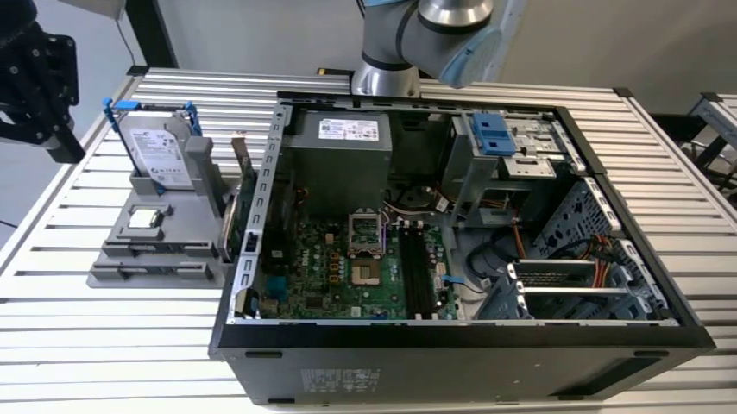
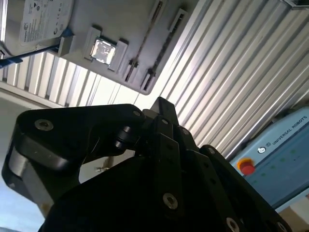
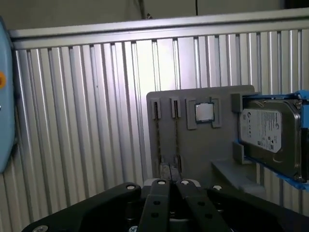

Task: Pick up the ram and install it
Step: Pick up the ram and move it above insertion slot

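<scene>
the ram [image 3: 158,137] stands on edge in a slot of the grey holder [image 3: 203,150] on the slatted surface [image 3: 87,121], near the processor chip [image 3: 204,112] and hard drive [image 3: 270,135]. the gripper [image 3: 170,170] hangs well above, fingers together, empty. the ram looks light, stiff and fragile; best pinched across its flat faces mid-length, clear of the contacts

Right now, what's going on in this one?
The arm's pincer hangs shut and empty above the slatted table, near a gray tray. The ram stands on edge in that tray, not yet picked up, with a chip and a hard drive alongside. The open computer case sits to the exterior view's right.
</scene>
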You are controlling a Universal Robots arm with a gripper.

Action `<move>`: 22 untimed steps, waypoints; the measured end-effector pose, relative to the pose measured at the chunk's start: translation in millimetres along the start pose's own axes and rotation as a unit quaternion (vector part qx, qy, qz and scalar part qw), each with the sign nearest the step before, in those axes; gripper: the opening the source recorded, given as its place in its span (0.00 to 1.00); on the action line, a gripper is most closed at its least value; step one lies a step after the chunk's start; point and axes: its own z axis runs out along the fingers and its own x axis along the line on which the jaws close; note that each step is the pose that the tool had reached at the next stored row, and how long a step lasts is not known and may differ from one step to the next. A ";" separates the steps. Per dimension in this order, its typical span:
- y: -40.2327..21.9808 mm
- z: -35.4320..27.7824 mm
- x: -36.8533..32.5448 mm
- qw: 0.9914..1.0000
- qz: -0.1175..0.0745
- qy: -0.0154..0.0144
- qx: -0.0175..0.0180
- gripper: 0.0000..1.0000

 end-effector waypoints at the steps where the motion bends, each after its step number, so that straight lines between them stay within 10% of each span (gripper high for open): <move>1: 0.1 0.3 0.0 1.000 -0.006 -0.001 0.000 0.00; 12: 0.0 3.2 -0.2 0.998 -0.060 -0.022 -0.003 0.00; 22: -0.1 5.3 -0.7 0.998 -0.064 -0.023 -0.004 0.00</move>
